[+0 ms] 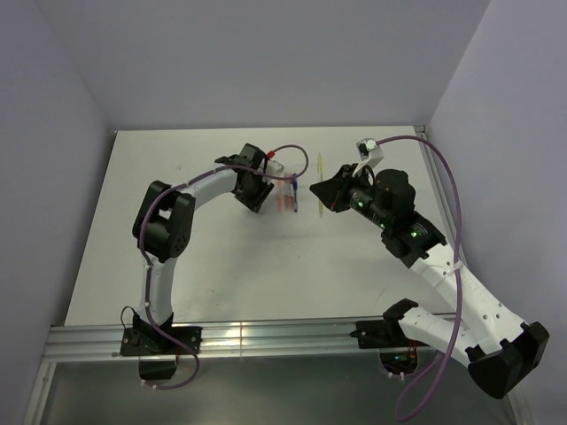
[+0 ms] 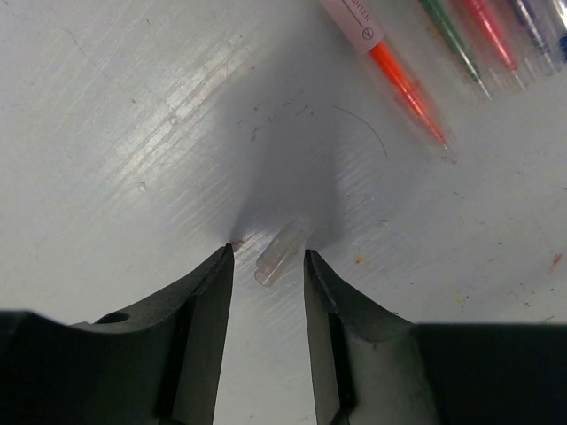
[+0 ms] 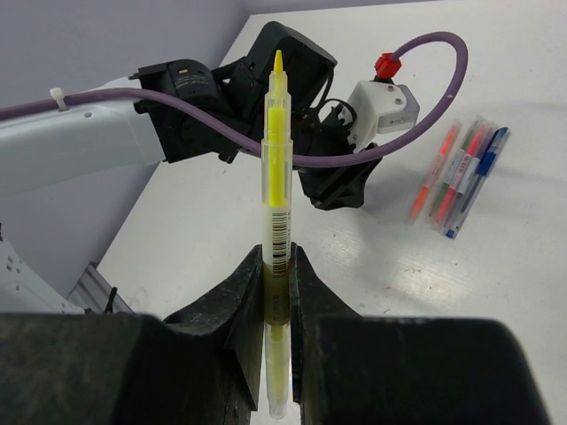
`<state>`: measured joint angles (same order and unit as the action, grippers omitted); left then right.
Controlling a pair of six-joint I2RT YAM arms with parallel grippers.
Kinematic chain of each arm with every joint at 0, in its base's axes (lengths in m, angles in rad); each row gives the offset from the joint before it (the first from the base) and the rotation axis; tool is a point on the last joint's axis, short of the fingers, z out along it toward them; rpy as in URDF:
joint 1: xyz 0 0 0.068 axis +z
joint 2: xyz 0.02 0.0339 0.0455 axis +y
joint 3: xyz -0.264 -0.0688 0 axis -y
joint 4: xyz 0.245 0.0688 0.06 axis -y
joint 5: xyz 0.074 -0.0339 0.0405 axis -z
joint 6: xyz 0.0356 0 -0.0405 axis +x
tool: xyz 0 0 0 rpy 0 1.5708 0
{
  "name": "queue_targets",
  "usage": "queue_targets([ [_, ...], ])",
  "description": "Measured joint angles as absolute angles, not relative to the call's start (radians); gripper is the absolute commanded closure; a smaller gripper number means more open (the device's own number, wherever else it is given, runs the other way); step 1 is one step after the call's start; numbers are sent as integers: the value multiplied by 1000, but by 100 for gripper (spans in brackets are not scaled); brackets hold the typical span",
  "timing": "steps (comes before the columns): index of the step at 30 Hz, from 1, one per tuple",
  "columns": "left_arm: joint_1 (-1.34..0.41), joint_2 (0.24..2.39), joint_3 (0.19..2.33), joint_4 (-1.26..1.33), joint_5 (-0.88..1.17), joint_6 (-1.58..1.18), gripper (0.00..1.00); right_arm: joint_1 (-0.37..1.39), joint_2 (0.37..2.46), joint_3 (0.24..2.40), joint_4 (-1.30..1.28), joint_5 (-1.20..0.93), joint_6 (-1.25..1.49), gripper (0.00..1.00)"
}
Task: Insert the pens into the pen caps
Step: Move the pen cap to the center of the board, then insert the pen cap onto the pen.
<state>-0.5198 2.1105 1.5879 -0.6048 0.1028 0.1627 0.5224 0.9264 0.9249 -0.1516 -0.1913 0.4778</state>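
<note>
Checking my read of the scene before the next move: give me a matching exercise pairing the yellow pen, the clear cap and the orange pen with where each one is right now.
Things:
1. yellow pen
2. clear cap
3. orange pen

Places:
A. lying on the table in the row of pens
B. clamped in the jaws of the right gripper
C. flat on the table between the open jaws of the left gripper

Pairs: 1-B; 2-C; 3-A
</note>
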Motion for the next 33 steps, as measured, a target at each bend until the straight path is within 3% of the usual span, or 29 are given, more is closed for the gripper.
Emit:
queue_targets([
  [18,-560,2149,1634,-647,46,157,69,522,931,925,-152,-191,477,100],
  [30,-560,2159,1649,-664,36,109,59,522,935,925,-152,-193,477,100],
  [33,-560,2163,1656,-673,28,86,63,522,938,925,-152,-196,478,100],
])
